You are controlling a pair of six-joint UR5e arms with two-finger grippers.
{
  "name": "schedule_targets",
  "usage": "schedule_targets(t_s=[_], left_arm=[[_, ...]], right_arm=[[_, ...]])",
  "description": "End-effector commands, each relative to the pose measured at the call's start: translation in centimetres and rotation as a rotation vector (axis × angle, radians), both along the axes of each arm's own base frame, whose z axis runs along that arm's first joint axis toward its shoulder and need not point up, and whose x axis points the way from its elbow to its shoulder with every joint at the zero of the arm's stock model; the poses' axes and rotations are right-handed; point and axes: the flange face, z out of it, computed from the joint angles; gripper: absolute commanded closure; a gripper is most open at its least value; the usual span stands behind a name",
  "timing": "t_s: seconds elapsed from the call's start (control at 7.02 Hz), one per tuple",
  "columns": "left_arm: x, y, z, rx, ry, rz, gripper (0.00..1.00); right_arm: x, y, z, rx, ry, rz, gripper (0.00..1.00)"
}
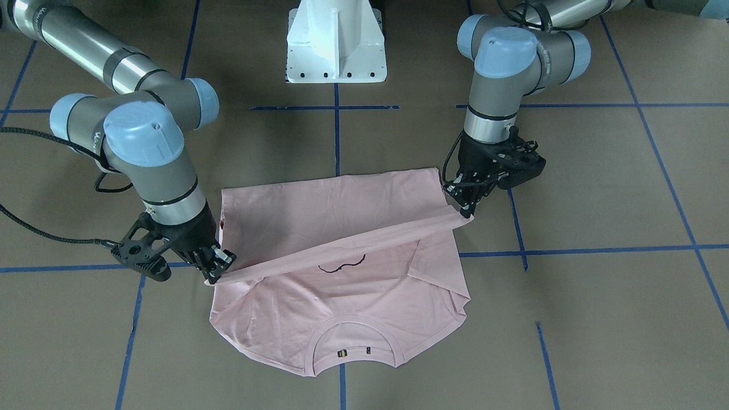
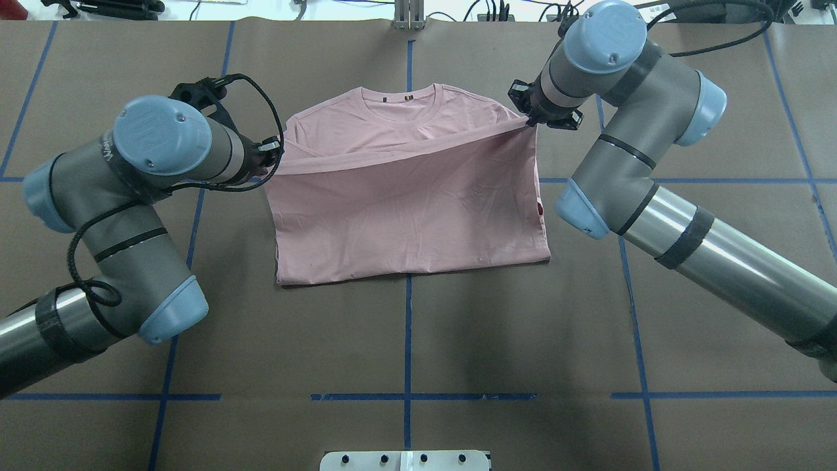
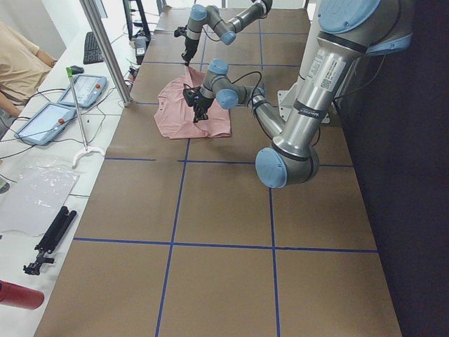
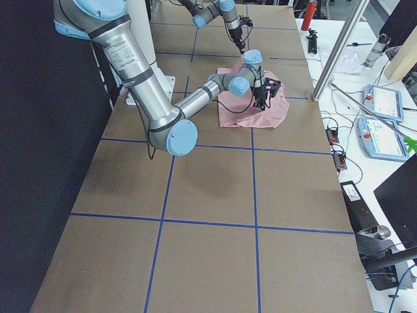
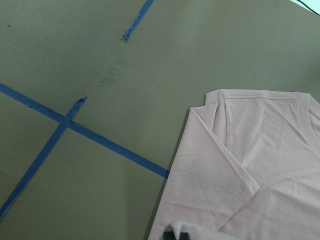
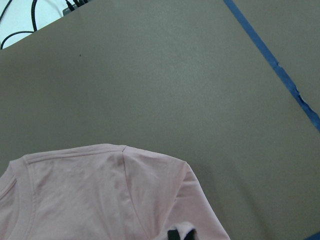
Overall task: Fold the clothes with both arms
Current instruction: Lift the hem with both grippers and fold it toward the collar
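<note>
Brown table (image 2: 405,340), blue tape grid (image 2: 407,396), pink T-shirt (image 2: 405,216)

A robotics lab: blue-taped table (image 3: 224,281), teach pendants (image 3: 88,90), keyboard (image 3: 92,47) alongside.

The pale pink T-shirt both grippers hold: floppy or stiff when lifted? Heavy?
Likely floppy: the pale pink T-shirt hangs in a soft sheet from the edge stretched between the left gripper and right gripper. Probably light: that edge barely sags. Pushed, it would likely bunch, as its wrinkles suggest.
</note>
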Motion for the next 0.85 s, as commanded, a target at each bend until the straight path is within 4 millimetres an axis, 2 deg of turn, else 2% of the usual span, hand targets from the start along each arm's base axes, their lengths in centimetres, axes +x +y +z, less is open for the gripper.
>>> schedule_targets(t_s=[0.0, 0.14, 0.28, 0.43, 0.57, 0.71], left_arm=[[3.3, -6.4, 2.6, 0.053, -0.027, -0.088, 1.00], [3.1, -8.6, 3.3, 0.098, -0.070, -0.083, 1.00], [2.4, -9.2, 3.3, 0.115, -0.073, -0.084, 1.00], [2.5, -9.3, 2.6, 0.122, -0.065, -0.085, 1.00], [1.4, -10.2, 2.0, 0.127, -0.060, -0.101, 1.00], [1.7, -10.3, 2.6, 0.119, -0.065, -0.101, 1.00]], right_arm=[[-2.6, -4.2, 1.2, -0.015, 0.069, -0.025, 1.00], [-3.5, -5.1, 3.3, 0.006, 0.050, -0.024, 1.00], [-3.7, -5.3, 3.7, 0.005, 0.050, -0.023, 1.00], [-3.8, -5.3, 3.4, 0.007, 0.046, -0.023, 1.00], [-3.8, -5.2, 3.4, 0.007, 0.046, -0.023, 1.00], [-3.9, -5.2, 3.2, 0.009, 0.044, -0.024, 1.00]])
